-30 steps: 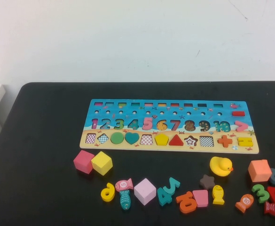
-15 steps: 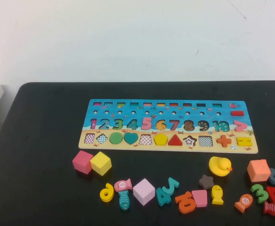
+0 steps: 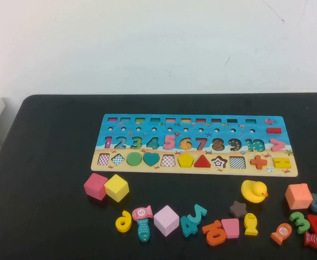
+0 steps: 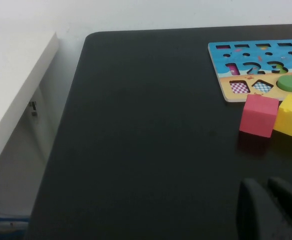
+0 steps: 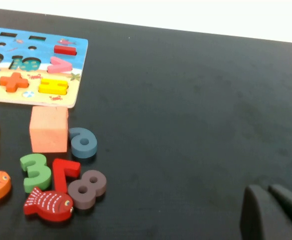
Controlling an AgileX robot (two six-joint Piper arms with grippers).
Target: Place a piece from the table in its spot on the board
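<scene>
The blue and sand number board (image 3: 147, 123) lies flat in the middle of the black table. It holds a green circle (image 3: 133, 159), a teal heart, a yellow pentagon and a red triangle; several shape recesses show checkered bottoms. Loose pieces lie in front of it: a brown star (image 3: 238, 208), a pink flat piece (image 3: 231, 228), a teal 4 (image 3: 193, 219), an orange 10 (image 3: 214, 233), a green 3 (image 5: 36, 171) and a blue 6 (image 5: 83, 142). My left gripper (image 4: 264, 180) is shut and empty over bare table, near the pink cube (image 4: 258, 115). My right gripper (image 5: 265, 186) is shut and empty, to the right of the pieces. Neither shows in the high view.
Pink (image 3: 96, 186), yellow (image 3: 117, 187), pale pink (image 3: 166, 220) and orange (image 3: 298, 196) cubes, a yellow duck (image 3: 253, 190) and several fish pieces lie among the numbers. A white shelf (image 4: 11, 85) stands off the table's left edge. A white wall is behind.
</scene>
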